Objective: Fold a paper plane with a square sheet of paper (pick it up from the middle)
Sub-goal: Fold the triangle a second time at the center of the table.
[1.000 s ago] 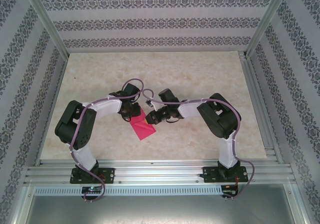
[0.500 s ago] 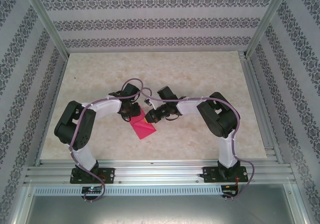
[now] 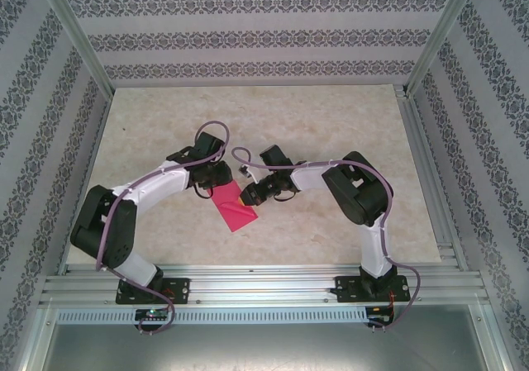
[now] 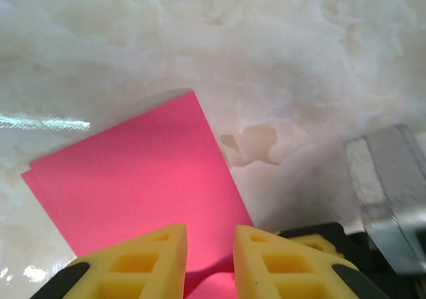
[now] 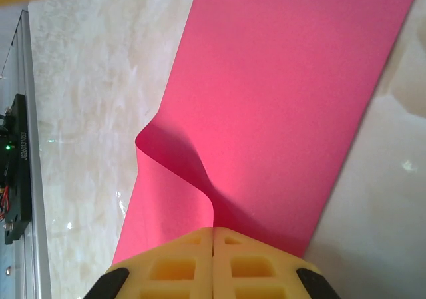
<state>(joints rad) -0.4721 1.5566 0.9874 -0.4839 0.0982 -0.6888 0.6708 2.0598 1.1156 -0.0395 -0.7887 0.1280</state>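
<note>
From above, the pale marbled beige surface (image 3: 331,123) carries the thin magenta-red square sheet of paper (image 3: 237,212). It lies near the front middle, between the two arms, slanting from upper left to lower right. The left claw (image 3: 216,187) sits at the sheet's far end and the right claw (image 3: 246,196) at its right edge, the two close together; from this height I cannot tell how either claw's jaws stand. In the left wrist view the sheet lies flat on the surface with one sharp corner pointing away. The left claw's yellow ribbed fingers (image 4: 154,262) stand a narrow way apart just over the sheet's near edge, with paper and shadow showing through the gap, so they are not closed on it. The right arm's grey wrist camera shows at the right. In the right wrist view the right claw's yellow fingers (image 5: 166,269) are pressed together, pinching the near edge of the sheet. The paper buckles into a small ridge just ahead of the tips and runs flat beyond. A black circuit board (image 5: 14,166) with a green light sits at the left edge.
</note>
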